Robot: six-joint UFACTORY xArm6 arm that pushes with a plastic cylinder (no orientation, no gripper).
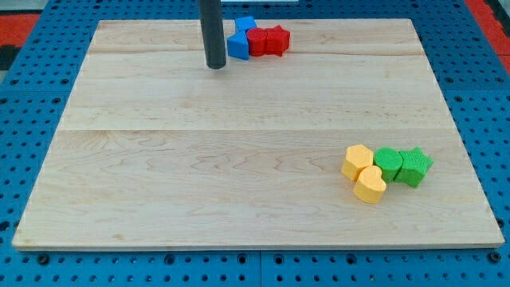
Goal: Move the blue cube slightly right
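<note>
A dark rod's lower end, my tip (216, 67), rests on the pale wooden tabletop (239, 159), just left of two blue blocks: a blue cube (245, 25) behind a blue wedge-like block (237, 45). No pincer exists to clench. Red blocks (267, 41) touch their right side.

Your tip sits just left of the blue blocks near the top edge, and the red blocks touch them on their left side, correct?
Not quite. My tip does sit just left of the blue blocks near the view's top, but the camera view shows the red blocks touching them on the view's right, not the left.
</note>
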